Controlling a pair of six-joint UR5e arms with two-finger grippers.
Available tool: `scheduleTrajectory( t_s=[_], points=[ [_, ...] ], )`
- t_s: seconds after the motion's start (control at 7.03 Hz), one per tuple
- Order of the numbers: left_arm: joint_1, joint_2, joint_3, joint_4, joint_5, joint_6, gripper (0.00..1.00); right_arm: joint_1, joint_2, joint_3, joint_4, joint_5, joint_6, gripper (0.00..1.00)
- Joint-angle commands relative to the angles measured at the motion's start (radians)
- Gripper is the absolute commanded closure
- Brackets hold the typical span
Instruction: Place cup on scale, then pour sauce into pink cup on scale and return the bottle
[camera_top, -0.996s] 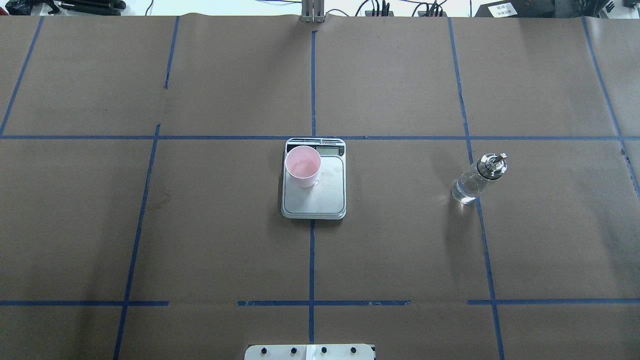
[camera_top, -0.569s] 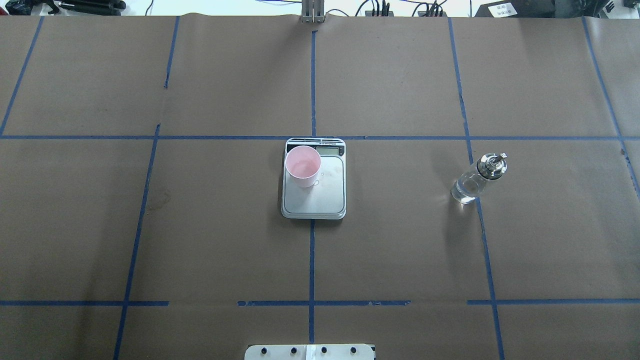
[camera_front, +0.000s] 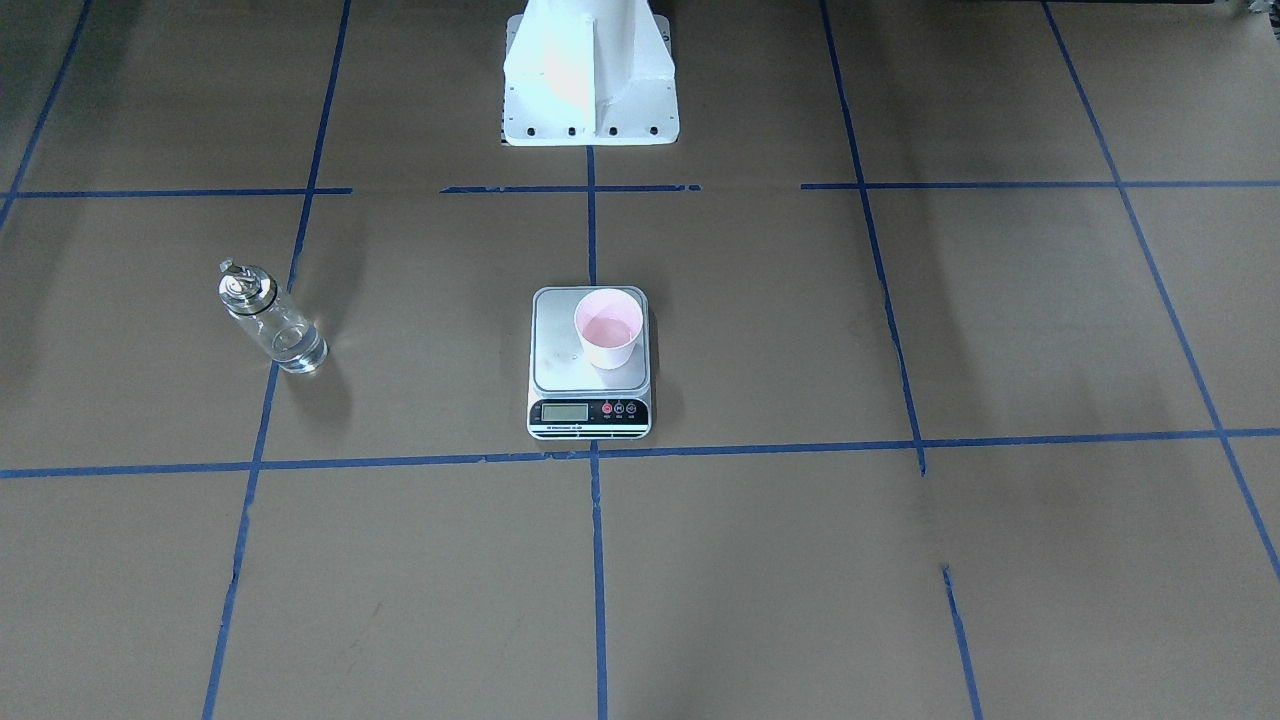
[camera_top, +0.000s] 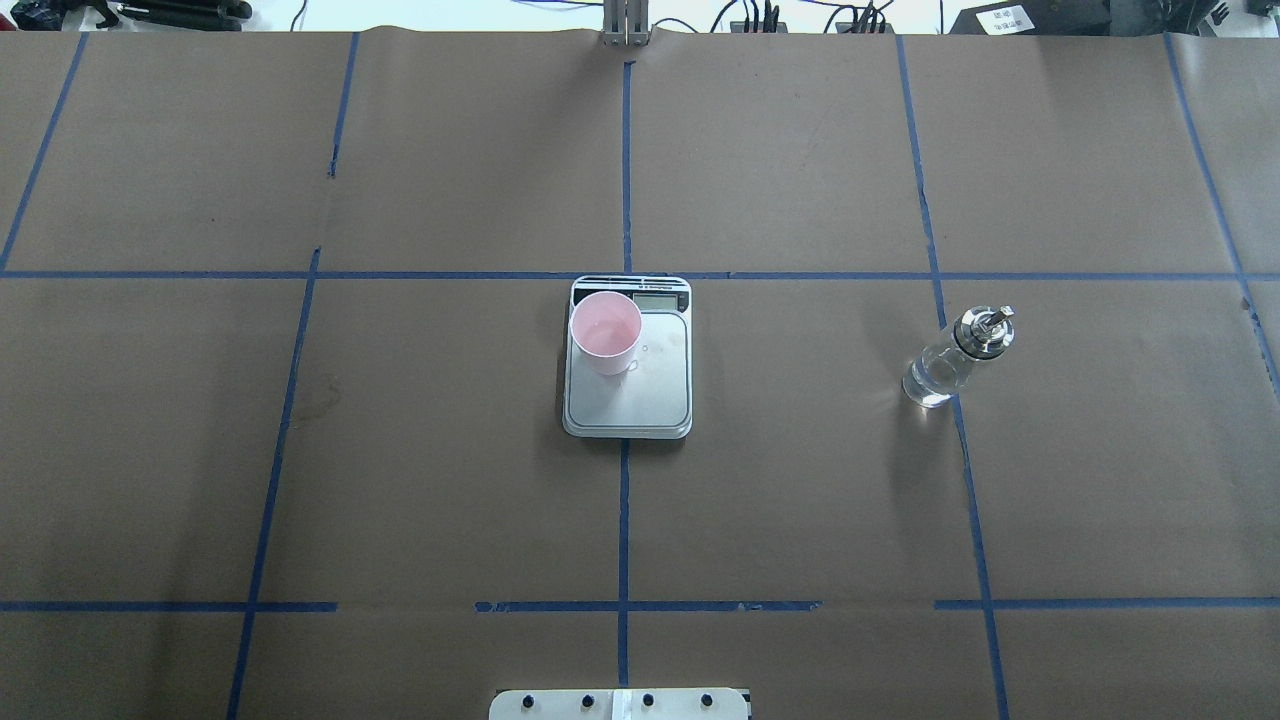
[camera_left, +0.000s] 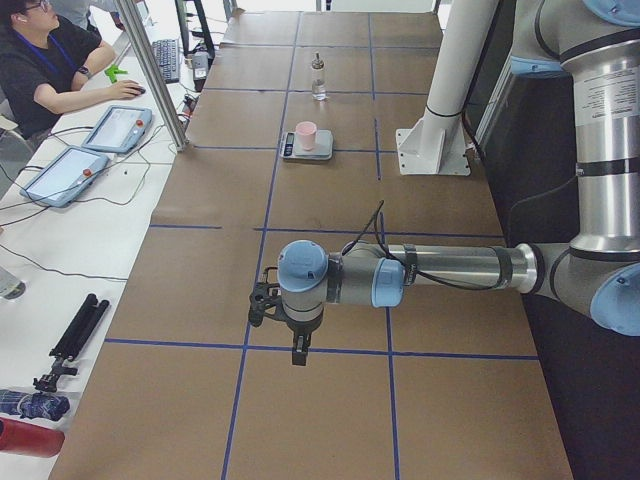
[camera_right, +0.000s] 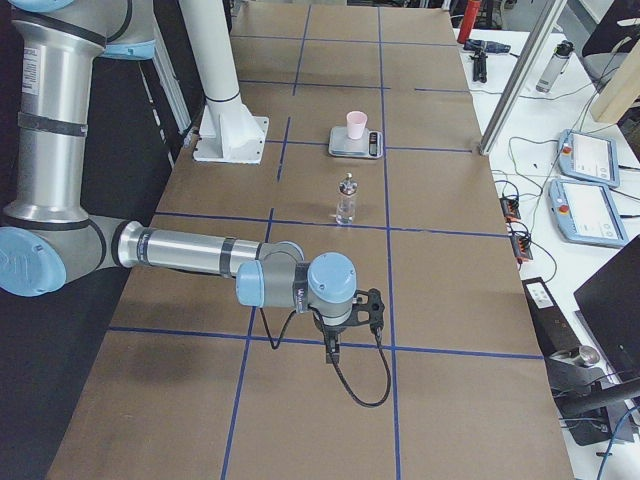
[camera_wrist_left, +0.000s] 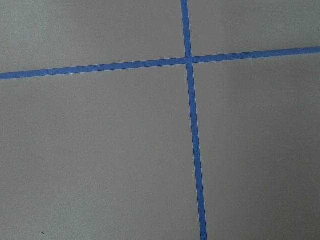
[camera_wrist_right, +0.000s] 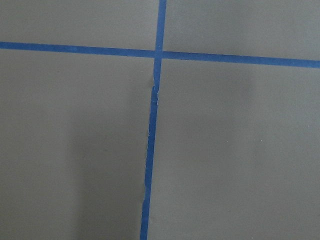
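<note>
Well, tapered cup (camera_top: 606, 335) tops flat steel scale (camera_top: 630, 405); left claw (camera_left: 298, 355), right claw (camera_right: 332, 352): empty

The small paper cup (camera_top: 605, 340), white outside and pale pink inside, stands upright on the steel platform of the kitchen scale (camera_top: 640, 405). In the overhead view it is at the platform's upper left corner, beside the display. The scale lies flat at the centre of the table (camera_top: 800, 500). The clear glass bottle (camera_top: 940, 368) with a silver pourer cap stands upright, well apart, at the frame's right. Clear sauce (camera_front: 298, 350) shows in its lower part.
</note>
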Motion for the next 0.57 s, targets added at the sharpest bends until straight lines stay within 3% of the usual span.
scheduleTrajectory(
  t_s=[0.0, 0.43],
  points=[
    [0.002, -0.001, 0.004, -0.008, -0.002, 0.002, 0.0, 0.001, -0.01, 0.001, 0.04, 0.003, -0.008, 0.0],
    [0.002, -0.001, 0.001, -0.004, 0.001, 0.001, 0.0, 0.001, -0.023, 0.004, 0.041, 0.014, -0.008, 0.0]
  ],
)
